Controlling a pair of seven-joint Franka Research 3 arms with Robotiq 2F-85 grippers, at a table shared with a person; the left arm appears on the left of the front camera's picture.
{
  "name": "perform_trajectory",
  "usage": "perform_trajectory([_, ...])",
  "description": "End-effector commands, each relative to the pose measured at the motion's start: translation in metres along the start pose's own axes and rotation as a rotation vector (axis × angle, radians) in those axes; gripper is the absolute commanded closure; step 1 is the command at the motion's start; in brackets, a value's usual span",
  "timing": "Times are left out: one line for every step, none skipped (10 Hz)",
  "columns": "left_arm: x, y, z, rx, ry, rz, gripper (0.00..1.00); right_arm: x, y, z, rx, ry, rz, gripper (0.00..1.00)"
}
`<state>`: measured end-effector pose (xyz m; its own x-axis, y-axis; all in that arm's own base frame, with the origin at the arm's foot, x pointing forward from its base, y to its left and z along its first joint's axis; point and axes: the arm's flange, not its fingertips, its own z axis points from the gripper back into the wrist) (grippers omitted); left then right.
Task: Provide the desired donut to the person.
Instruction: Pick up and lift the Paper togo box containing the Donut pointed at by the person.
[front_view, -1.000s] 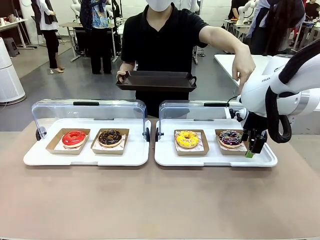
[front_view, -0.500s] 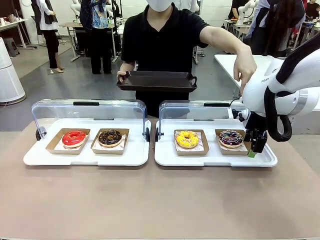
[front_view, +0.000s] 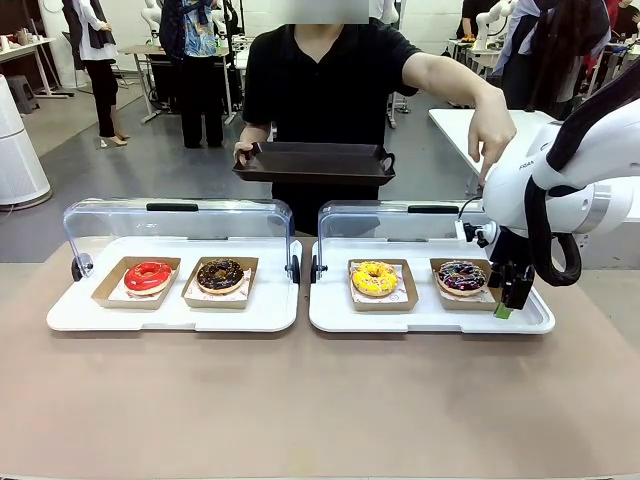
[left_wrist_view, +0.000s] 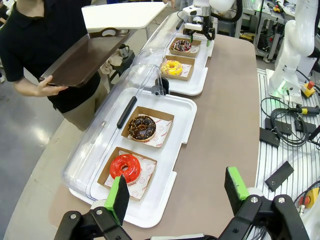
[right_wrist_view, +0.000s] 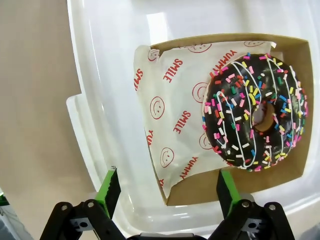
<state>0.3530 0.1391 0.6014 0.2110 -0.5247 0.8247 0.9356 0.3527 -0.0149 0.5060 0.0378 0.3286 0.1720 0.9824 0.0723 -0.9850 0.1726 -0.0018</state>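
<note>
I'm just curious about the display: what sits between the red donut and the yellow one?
A chocolate donut in its cardboard box, then the gap where its white tray meets the next one, seen in the front view.

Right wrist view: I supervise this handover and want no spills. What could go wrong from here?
1. The open right gripper straddles the cardboard box's near corner and paper liner, off-centre from the sprinkled donut; closing here might pinch paper or tip the box.
2. The person's hand points close above the right arm; lifting could bump it.
3. The raised clear lid stands between box and brown tray; a low carry might clip it.
</note>
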Motion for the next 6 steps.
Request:
perform_trajectory([-0.0009, -0.0001, 0.0027, -0.008, -0.007, 0.0, 0.0, -0.0025, -0.0073, -0.0031, 0.004, -0.011, 0.011, 0.0])
perform_trajectory([-0.0009, -0.0001, 0.0027, -0.008, -0.007, 0.0, 0.0, -0.0021, -0.0069, -0.0037, 0.005, -0.005, 0.017, 0.0])
perform_trajectory([-0.0009, -0.0001, 0.0027, -0.008, -0.007, 0.0, 0.0, -0.0025, -0.0069, -0.0043, 0.008, -0.001, 0.02, 0.08])
perform_trajectory([-0.0009, -0.0001, 0.0027, -0.008, -0.007, 0.0, 0.0, -0.003, -0.0067, -0.0044, 0.013, 0.0, 0.021, 0.58])
perform_trajectory([-0.0009, -0.0001, 0.0027, -0.008, -0.007, 0.0, 0.0, -0.003, -0.0065, -0.0045, 0.016, -0.001, 0.025, 0.67])
perform_trajectory([-0.0009, -0.0001, 0.0027, -0.008, -0.007, 0.0, 0.0, -0.003, -0.0068, -0.0057, 0.018, -0.002, 0.022, 1.0])
